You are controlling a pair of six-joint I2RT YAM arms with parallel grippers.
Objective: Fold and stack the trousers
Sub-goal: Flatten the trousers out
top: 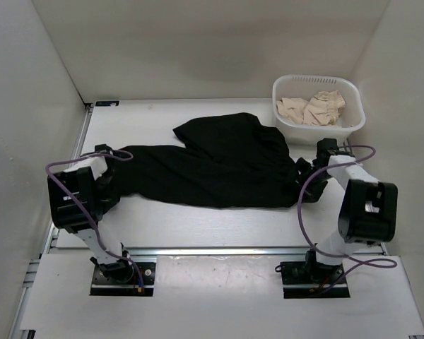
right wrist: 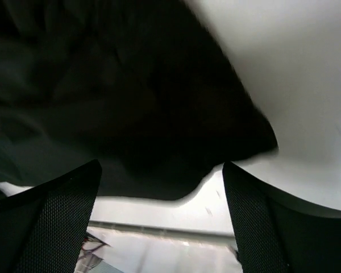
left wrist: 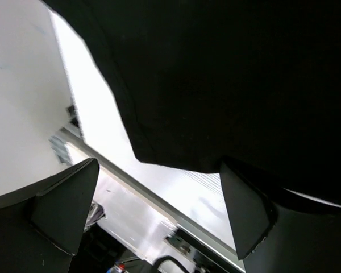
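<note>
The black trousers [top: 219,166] lie spread across the middle of the table, with a bunched fold at the back. My left gripper [top: 112,158] sits at their left end and my right gripper [top: 308,169] at their right end. In the left wrist view the left gripper [left wrist: 159,210] is open, and a hem of the trousers [left wrist: 227,74] lies just beyond its fingers [left wrist: 247,210], with nothing between them. In the right wrist view the right gripper [right wrist: 159,222] is open too, and the edge of the trousers [right wrist: 131,102] lies just ahead of its fingers [right wrist: 57,222].
A white laundry basket [top: 318,129] holding beige cloth [top: 312,107] stands at the back right, close behind the right arm. White walls close in the left, back and right sides. A metal rail [top: 219,249] runs along the table's near edge.
</note>
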